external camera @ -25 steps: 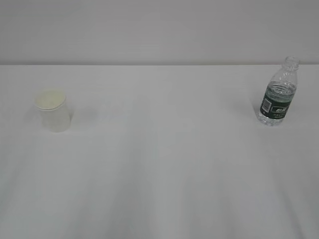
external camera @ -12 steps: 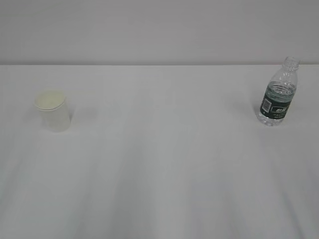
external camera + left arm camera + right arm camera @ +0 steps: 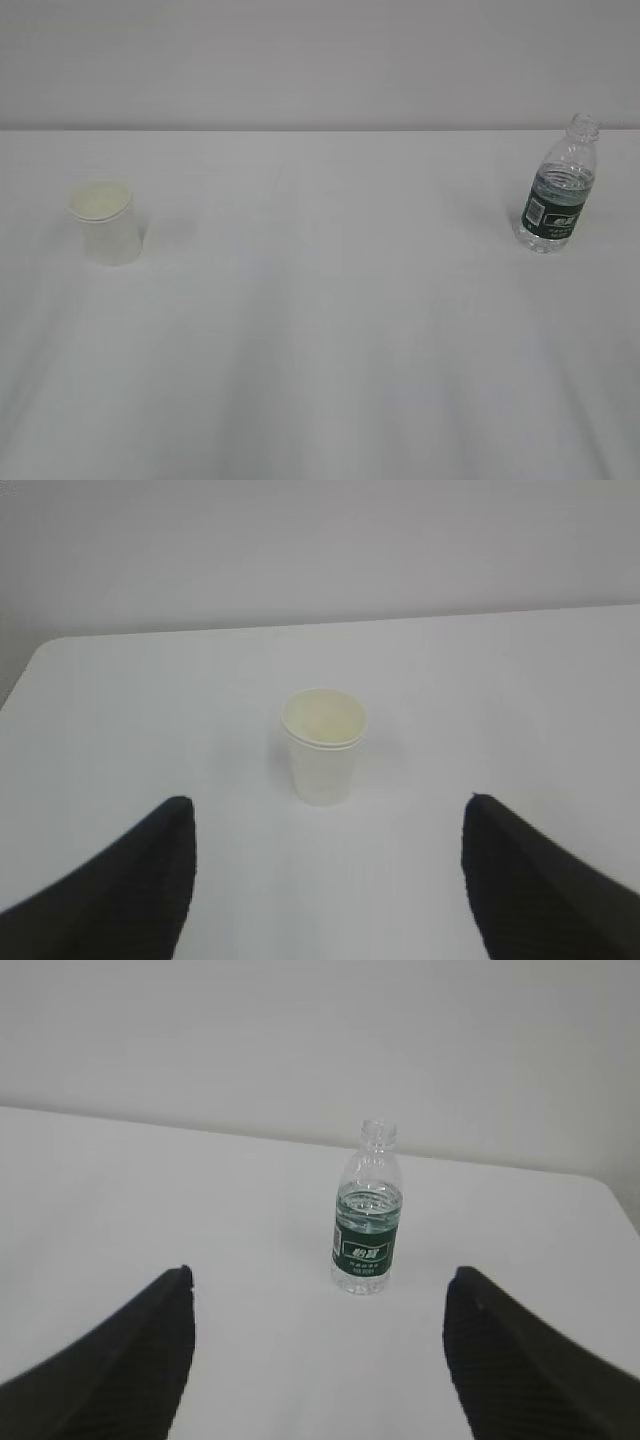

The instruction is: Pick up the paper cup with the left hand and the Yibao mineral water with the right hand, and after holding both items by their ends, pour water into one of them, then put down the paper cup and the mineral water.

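Note:
The white paper cup [image 3: 106, 227] stands upright at the left of the white table; it also shows in the left wrist view [image 3: 323, 742], ahead of my open, empty left gripper [image 3: 328, 810]. The Yibao mineral water bottle [image 3: 560, 187], clear with a dark green label and no cap, stands upright at the right; it also shows in the right wrist view [image 3: 367, 1222], ahead of my open, empty right gripper [image 3: 318, 1278]. Both things stand beyond the fingertips, untouched. Neither arm shows in the exterior view.
The white table [image 3: 320, 330] meets a pale wall at the back. Its left corner edge shows in the left wrist view [image 3: 30, 670] and its right corner edge in the right wrist view [image 3: 615, 1195].

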`<state>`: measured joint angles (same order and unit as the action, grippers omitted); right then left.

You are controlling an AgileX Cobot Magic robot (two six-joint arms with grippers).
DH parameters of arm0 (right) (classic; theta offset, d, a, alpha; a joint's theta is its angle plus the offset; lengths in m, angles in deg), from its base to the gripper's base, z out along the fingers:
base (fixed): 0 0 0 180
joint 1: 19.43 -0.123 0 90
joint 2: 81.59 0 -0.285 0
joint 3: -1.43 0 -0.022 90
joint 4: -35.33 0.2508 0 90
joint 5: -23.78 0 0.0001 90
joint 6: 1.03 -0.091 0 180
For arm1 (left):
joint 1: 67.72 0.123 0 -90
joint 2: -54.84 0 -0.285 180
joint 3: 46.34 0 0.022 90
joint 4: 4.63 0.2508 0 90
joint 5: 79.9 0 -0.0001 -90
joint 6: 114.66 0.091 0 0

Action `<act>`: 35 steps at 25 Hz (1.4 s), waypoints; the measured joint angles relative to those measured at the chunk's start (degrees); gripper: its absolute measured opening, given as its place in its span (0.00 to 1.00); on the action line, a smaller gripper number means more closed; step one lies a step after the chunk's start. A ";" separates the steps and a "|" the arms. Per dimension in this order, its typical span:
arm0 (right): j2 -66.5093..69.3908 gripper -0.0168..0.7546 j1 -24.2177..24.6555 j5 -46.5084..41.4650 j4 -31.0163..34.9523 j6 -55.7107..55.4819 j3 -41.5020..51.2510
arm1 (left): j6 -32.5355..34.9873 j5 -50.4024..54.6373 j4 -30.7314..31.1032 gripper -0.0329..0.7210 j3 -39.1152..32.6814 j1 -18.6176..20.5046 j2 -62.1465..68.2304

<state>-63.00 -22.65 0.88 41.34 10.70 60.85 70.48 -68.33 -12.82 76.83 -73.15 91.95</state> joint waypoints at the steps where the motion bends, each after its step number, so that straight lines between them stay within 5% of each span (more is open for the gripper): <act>1: 1.12 0.78 0.00 0.38 0.00 0.00 0.00 | 0.00 -0.96 -0.24 0.83 0.00 0.00 1.17; 35: 38.35 0.78 0.00 27.26 0.00 -0.10 0.00 | 0.00 -21.92 -0.13 0.78 0.00 -3.19 29.51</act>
<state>-24.64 -22.65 28.14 41.34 10.59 60.85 70.48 -90.25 -12.95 76.83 -76.34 121.46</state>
